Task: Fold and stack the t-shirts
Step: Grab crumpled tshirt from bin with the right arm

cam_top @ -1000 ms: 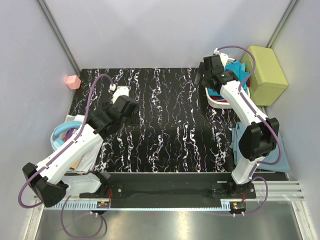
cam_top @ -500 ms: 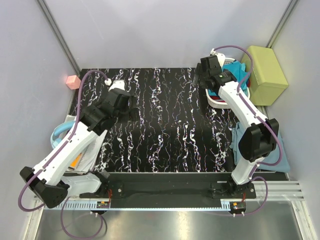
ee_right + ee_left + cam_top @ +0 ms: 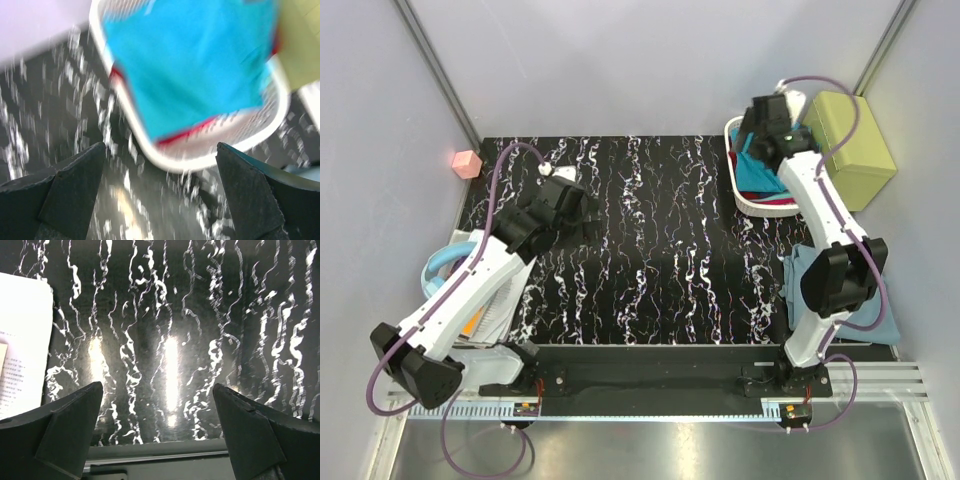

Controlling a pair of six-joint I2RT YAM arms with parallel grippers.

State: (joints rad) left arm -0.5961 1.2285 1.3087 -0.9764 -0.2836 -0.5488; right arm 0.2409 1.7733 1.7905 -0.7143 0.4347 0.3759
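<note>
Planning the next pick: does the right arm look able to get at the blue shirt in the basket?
Probably yes: the right gripper hangs open by the basket, and the blue shirt lies on top, uncovered.

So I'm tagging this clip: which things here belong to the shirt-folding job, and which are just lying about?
Job: blue t-shirt and red t-shirt, both in the white basket; grey-blue t-shirt, folded at near right.
Lying about: yellow-green box, pink block, white paper sheet.

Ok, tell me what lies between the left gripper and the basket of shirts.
Only bare black marbled tabletop lies between the left gripper and the white basket, as the top view shows.
</note>
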